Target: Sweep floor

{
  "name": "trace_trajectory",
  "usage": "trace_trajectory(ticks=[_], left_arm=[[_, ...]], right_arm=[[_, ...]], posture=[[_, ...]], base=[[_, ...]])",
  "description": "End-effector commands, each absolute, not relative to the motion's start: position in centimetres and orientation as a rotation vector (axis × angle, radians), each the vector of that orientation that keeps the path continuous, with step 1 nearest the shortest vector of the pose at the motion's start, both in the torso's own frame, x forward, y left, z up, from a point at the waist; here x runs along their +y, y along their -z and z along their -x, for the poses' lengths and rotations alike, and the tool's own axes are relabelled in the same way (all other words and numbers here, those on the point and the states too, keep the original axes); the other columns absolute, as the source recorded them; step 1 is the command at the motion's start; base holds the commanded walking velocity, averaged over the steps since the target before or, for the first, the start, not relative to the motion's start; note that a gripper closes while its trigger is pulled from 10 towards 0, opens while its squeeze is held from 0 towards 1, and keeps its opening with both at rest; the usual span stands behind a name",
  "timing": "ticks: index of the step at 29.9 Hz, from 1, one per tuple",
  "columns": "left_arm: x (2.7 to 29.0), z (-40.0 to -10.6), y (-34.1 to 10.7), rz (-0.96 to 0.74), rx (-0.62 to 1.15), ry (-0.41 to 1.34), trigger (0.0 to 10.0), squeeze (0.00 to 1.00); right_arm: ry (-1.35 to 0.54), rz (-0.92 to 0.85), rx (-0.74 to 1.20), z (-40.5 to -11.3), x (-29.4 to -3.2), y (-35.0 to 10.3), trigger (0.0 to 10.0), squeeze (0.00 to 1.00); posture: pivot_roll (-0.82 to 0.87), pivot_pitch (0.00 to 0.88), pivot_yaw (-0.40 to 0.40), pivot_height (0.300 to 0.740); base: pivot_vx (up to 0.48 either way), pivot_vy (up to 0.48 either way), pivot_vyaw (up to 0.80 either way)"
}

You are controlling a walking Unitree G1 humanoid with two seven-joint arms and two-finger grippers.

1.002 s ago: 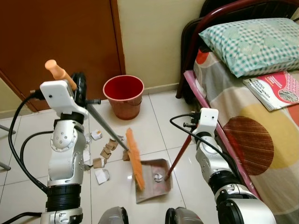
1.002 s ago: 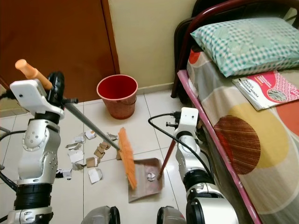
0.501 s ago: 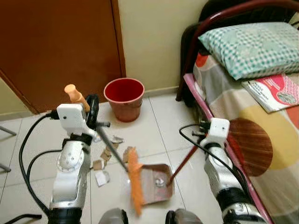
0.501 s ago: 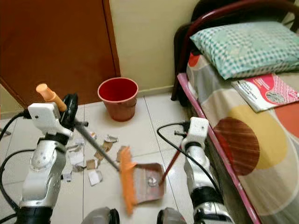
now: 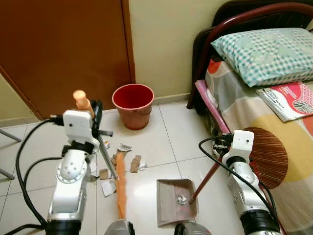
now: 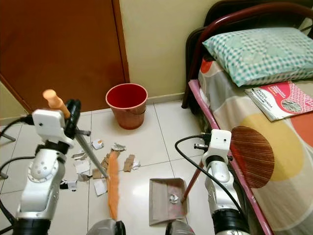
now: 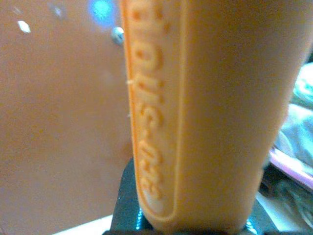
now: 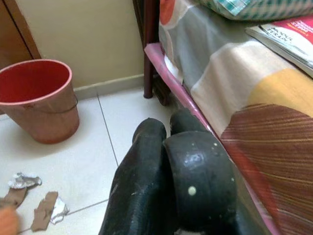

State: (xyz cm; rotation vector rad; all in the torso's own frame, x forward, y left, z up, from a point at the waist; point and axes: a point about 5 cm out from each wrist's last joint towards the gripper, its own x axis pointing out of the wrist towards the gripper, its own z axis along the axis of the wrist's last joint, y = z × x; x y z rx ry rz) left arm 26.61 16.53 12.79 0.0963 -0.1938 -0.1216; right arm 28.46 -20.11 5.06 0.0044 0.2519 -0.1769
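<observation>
Left eye view: left gripper (image 5: 96, 128) clamped on broom (image 5: 120, 188), right gripper's (image 5: 221, 147) (fingers hidden) dustpan (image 5: 175, 199) beside bed (image 5: 210, 100).

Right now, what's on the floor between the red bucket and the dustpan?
Scraps of paper and cardboard lie between the red bucket and dustpan, in both eye views.

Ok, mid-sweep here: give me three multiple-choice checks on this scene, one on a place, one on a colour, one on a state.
1. Where is the dustpan?
A. on the bed
B. on the floor tiles by the bed frame
C. inside the bucket

2. What colour is the bucket?
A. red
B. blue
C. white

3. What is in the dustpan?
A. nothing
B. all the scraps
C. one crumpled scrap

Key: 1 B, it lies flat on the tiles beside the bed. 2 A, its rim and wall are red. 3 C, a single crumpled scrap sits in it while the paper scraps lie by the broom.
</observation>
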Motion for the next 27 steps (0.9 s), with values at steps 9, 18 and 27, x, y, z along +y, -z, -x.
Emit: trace_trajectory(ticks=[9, 18, 27], left_arm=[[16.4, -26.3, -12.4, -0.119, -0.189, 0.090, 10.0, 0.00], [16.2, -26.8, -12.5, -0.117, -0.185, 0.093, 10.0, 0.00], [16.1, -26.8, -12.2, -0.117, -0.181, 0.085, 10.0, 0.00]], right_arm=[[0.131, -0.016, 0.407, -26.4, -21.4, -5.2, 10.0, 0.00], [-0.016, 0.008, 0.563, -25.8, -21.2, -5.2, 10.0, 0.00], [-0.077, 0.005, 0.645, -24.7, -20.3, -4.2, 10.0, 0.00]], posture=[[-0.05, 0.014, -0.007, 0.740], [-0.05, 0.011, -0.004, 0.740], [-0.06, 0.010, -0.005, 0.740]], base=[[0.000, 0.000, 0.00], [0.000, 0.000, 0.00], [0.000, 0.000, 0.00]])
